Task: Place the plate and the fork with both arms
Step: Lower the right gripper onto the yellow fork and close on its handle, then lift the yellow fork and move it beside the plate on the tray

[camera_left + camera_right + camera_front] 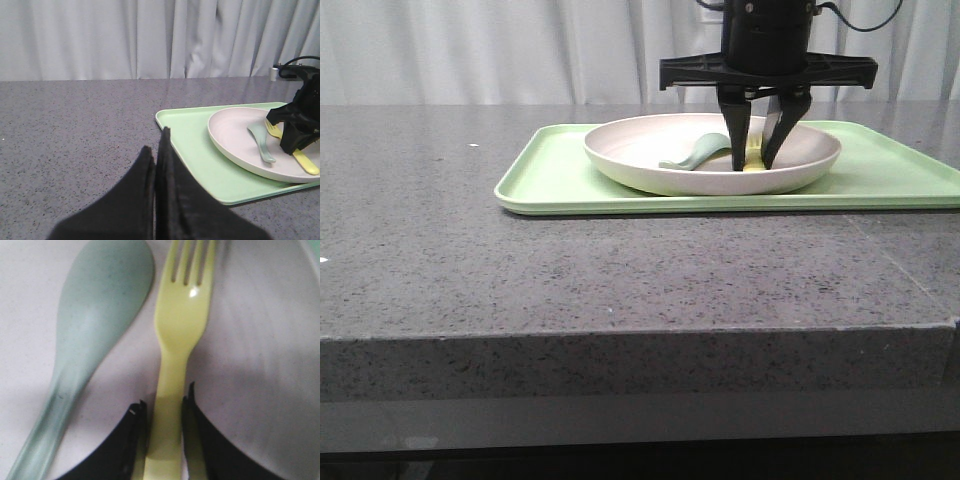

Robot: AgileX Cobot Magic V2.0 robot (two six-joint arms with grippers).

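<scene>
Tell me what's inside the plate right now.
The plate holds a sage green spoon and the yellow fork, side by side. The right gripper straddles the fork's handle.

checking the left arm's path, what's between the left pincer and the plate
Bare grey table, then the near strip of the green tray; nothing else. The left wrist view shows it, from the left pincer to the plate.

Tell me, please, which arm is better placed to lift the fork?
The right: its gripper already straddles the fork handle inside the plate. The left gripper sits shut over bare table, away from the tray.
</scene>
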